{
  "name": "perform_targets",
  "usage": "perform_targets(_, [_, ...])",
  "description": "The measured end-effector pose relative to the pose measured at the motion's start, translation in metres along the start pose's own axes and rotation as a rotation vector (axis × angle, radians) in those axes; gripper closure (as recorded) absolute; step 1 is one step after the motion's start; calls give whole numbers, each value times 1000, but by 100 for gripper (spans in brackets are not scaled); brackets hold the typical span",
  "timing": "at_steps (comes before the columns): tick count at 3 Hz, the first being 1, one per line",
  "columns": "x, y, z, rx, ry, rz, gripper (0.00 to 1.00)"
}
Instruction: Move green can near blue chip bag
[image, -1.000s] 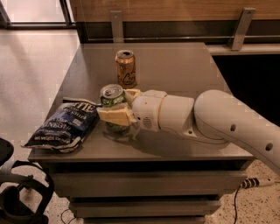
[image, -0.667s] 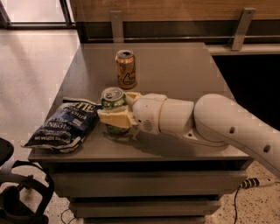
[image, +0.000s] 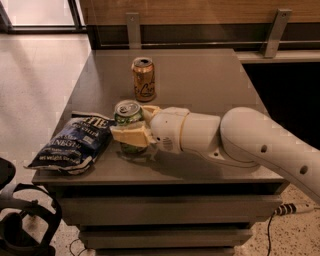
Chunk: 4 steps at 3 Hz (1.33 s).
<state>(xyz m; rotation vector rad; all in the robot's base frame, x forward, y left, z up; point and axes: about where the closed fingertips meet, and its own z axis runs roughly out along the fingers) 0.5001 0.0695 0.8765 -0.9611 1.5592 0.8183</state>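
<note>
The green can (image: 128, 116) stands upright on the grey table (image: 200, 80), just right of the blue chip bag (image: 75, 142), which lies flat at the table's front left corner. My gripper (image: 134, 126) reaches in from the right and its cream fingers (image: 131, 136) are partly open around the green can's body. The can's middle is hidden behind the near finger. The can and the bag are a small gap apart.
An orange-gold can (image: 143, 79) stands upright behind the green can, toward the table's middle. My white arm (image: 240, 142) crosses the table's right front. A wooden wall with metal brackets (image: 133, 29) runs behind the table. Black gear (image: 20, 225) sits on the floor at lower left.
The gripper and the green can have stayed almost still beside the bag; at most a slight shift. The bag and the orange-gold can have not moved.
</note>
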Motion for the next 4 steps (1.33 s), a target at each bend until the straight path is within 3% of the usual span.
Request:
perform_targets(2, [-1,3,2,-6,1,-4,12])
perform_targets(3, [-2,4,3,-9,1,-5,0])
perform_targets(4, [-2,4,4,-9,1,-5,0])
